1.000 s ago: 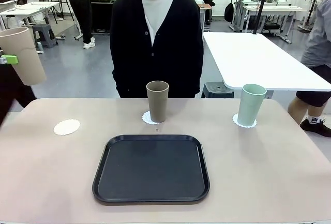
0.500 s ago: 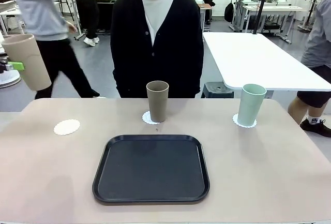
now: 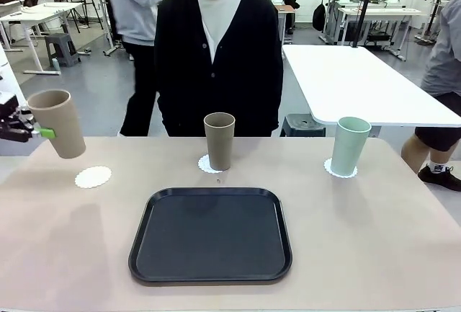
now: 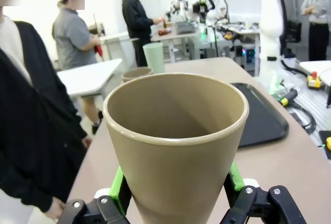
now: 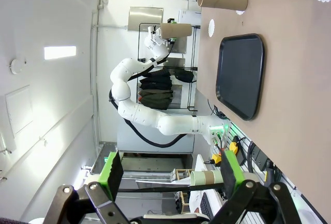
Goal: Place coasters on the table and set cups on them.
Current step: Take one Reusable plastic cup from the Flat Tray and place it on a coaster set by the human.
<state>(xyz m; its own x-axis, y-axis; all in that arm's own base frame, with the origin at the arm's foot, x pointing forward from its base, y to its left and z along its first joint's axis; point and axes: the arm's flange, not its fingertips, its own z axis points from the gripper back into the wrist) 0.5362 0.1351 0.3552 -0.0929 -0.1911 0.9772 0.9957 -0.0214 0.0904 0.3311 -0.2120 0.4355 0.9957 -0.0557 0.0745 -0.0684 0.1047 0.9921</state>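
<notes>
Front view, your left gripper point(image 3: 34, 130) clamps a tan cup point(image 3: 59, 122) above the bare coaster point(image 3: 93, 176), second tan cup point(image 3: 219, 140) and mint cup point(image 3: 350, 145) on coasters beyond the tray point(image 3: 211, 234), your right gripper point(image 5: 168, 175) spread wide, empty.

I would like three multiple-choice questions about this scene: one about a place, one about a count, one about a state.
1. Where does the mint cup stand?
A. on the black tray
B. on a coaster at the table's right side
C. on the white table

2. How many coasters lie on the table?
A. one
B. two
C. three

3. What is the state of the left tool?
A. shut on a tan cup
B. open over the tray
C. shut on a coaster

Answers:
1 B: a scalloped white rim shows under its base.
2 C: one bare coaster, two under cups.
3 A: green pads press the tan cup, held above the table.
</notes>
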